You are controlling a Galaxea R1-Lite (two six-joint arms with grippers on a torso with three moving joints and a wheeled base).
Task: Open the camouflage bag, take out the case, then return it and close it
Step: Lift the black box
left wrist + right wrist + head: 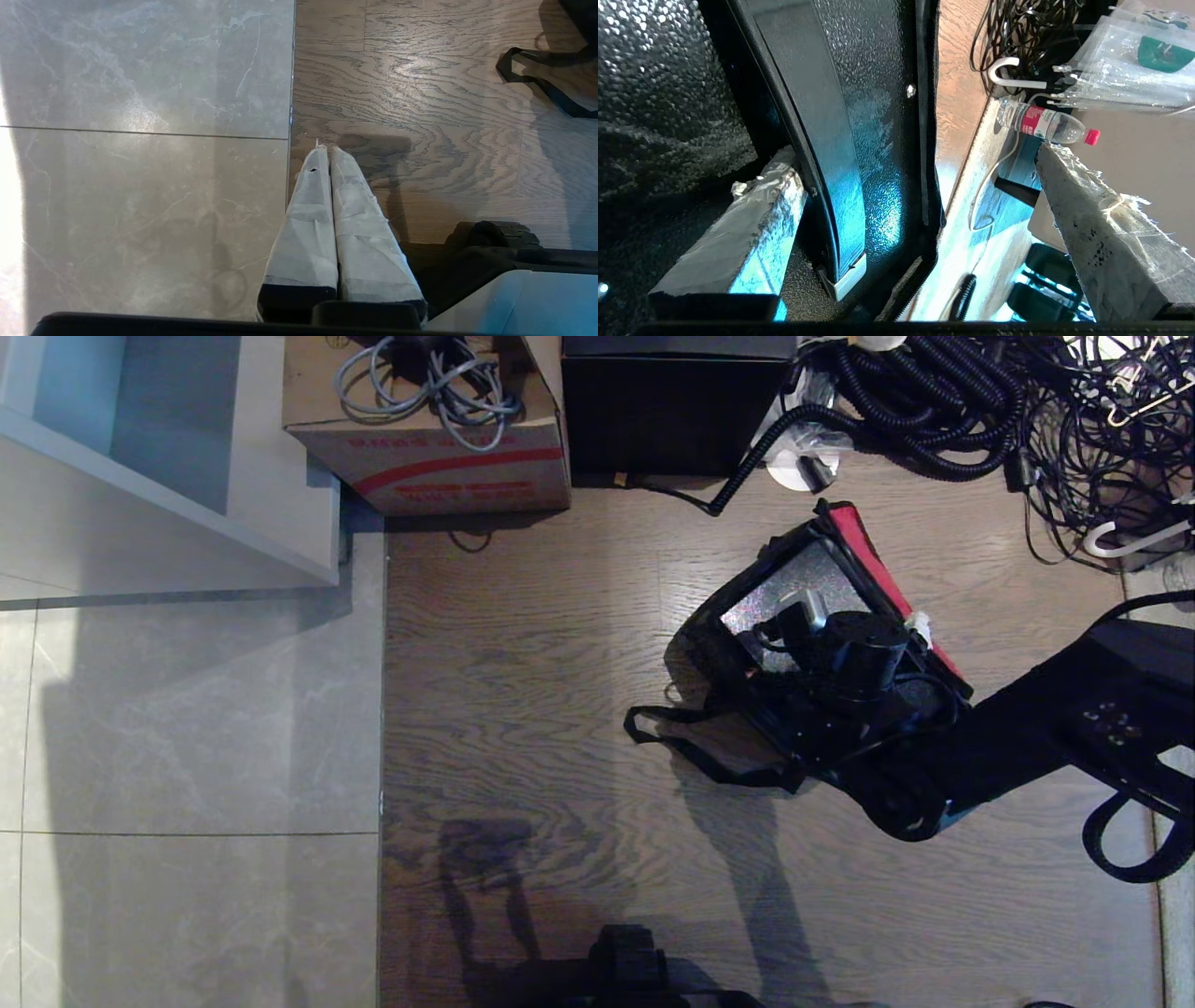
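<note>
The camouflage bag (714, 616) stands open on the wooden floor, its red-lined lid (873, 560) folded back and its black strap (695, 751) trailing in front. The speckled grey-black case (803, 574) sits inside it. My right gripper (810, 633) reaches down into the bag from the right. In the right wrist view the right gripper (913, 154) is open wide. One taped finger (752, 219) lies beside the case's black handle (817, 140). The other finger (1101, 224) hangs outside the bag's edge. My left gripper (327, 148) is shut and parked high over the floor, holding nothing.
A red-striped cardboard box (439, 457) and a plain black cube box (672, 411) stand behind the bag. Tangled black cables (980, 401) and a white hook (1134, 539) fill the far right. A water bottle (1045, 125) lies near them. Grey tiles (187, 728) lie to the left.
</note>
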